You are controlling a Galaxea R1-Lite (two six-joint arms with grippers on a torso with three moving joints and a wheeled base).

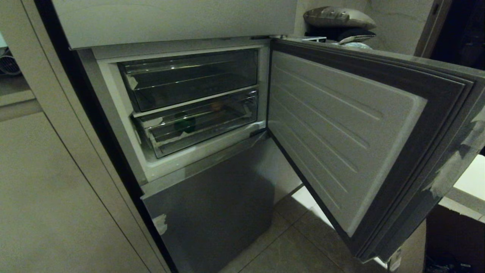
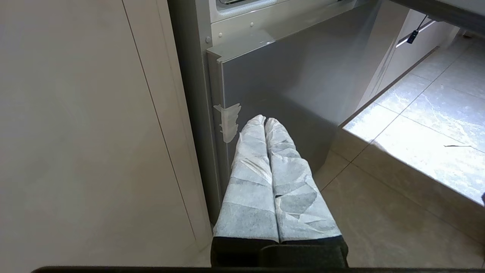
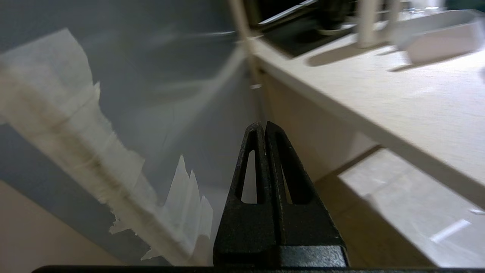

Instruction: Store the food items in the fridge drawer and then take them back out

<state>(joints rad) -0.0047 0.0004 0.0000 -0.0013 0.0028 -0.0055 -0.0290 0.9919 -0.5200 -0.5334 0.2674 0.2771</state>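
- Fridge door (image 1: 341,129) swung wide open on the right, with two clear bins stacked inside the fridge.
- Upper bin (image 1: 189,77): smoky, looks bare.
- Lower bin, the fridge drawer (image 1: 197,123): pushed in, with a dark green round thing (image 1: 185,123) and a small brownish spot (image 1: 216,106) showing through the plastic. Too dim to tell what food they are.
- No tan, potato-like lump plainly seen in any view.
- Right gripper (image 3: 262,127): black fingers pressed together, holding nothing. At the far right edge of the head view, about halfway down, close to the outer face of the open door where torn tape (image 3: 75,125) sticks, with a pale surface (image 3: 360,87) off to its right.
- Left gripper (image 2: 264,121): white-wrapped fingers pressed together, holding nothing, parked low near the grey lower door (image 2: 295,76) and the tiled floor (image 2: 398,212).
- Fridge drawer up and to the left of the right gripper, well apart, on the far side of the open door.
- Likely step: push the open door shut with the right gripper.
- Tips for doing it well: press against the door's outer face to swing it shut. Keep the fingers together. Push slowly, so the door does not slam.
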